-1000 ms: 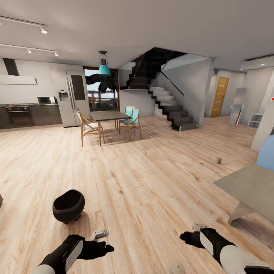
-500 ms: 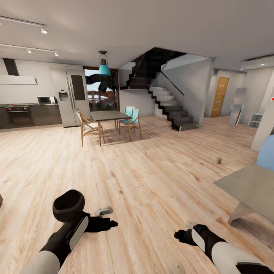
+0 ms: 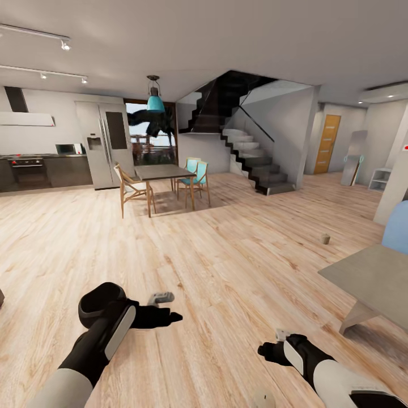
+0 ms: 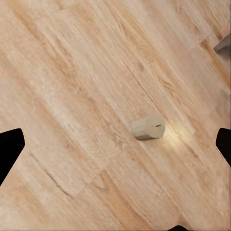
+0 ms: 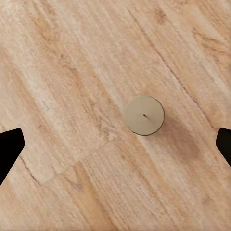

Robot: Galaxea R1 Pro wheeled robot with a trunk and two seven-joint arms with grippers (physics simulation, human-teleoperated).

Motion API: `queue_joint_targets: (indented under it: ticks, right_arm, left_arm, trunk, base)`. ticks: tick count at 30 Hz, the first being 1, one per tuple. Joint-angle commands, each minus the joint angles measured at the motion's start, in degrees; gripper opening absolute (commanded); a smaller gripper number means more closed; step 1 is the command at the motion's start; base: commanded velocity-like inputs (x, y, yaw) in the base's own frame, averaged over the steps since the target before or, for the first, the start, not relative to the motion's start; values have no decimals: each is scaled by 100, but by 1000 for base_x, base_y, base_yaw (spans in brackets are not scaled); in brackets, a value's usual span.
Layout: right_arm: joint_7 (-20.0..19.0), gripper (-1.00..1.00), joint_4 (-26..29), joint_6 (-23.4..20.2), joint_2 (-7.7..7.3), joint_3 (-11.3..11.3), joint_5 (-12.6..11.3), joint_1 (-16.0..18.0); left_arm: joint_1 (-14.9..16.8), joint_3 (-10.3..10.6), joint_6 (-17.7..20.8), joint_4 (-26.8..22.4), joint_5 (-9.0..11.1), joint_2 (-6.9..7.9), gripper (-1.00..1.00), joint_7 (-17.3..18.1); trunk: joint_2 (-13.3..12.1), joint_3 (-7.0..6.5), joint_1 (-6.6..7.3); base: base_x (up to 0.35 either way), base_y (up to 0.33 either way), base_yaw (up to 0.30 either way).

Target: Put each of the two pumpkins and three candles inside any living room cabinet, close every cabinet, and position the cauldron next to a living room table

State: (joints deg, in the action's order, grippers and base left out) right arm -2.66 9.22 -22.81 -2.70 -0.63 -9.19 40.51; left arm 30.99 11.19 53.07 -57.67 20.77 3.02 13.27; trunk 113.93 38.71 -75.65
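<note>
The cauldron (image 3: 97,301) sits on the floor (image 3: 226,266), partly behind the left arm. A candle (image 3: 324,238) stands beyond the bench (image 3: 371,277). Left pincer (image 3: 161,309) and right pincer (image 3: 272,345), both spread open, face the same candle (image 4: 148,127) (image 5: 144,115).

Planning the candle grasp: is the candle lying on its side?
No, the left hand just sees it at a slant: side wall and wick end both show. It stands upright under the right hand, top facing the camera.

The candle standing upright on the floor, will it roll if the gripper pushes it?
Probably not: the candle stands on its flat base on smooth floor planks. It looks short and stiff, so wide-open fingers might grip it firmly.
</note>
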Motion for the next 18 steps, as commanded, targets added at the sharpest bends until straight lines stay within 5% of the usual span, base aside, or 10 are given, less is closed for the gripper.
queue_joint_targets:
  ticks: [1,11,18]
  right_arm:
    - [-7,100,12,-30,-2,-5,-30,1]
    - [0,100,18,-49,-6,-13,-30,1]
    - [243,100,69,-556,-10,-15,-43,42]
  left_arm:
    - [4,5,19,-45,-44,-3,100,40]
    - [4,6,434,-564,-47,-53,100,46]
    - [30,6,492,-732,-75,-387,100,-30]
  trunk:
    - [3,6,1]
    - [284,160,-153]
    - [564,346,-307]
  base:
    - [0,0,0]
    - [0,0,16]
    - [0,0,59]
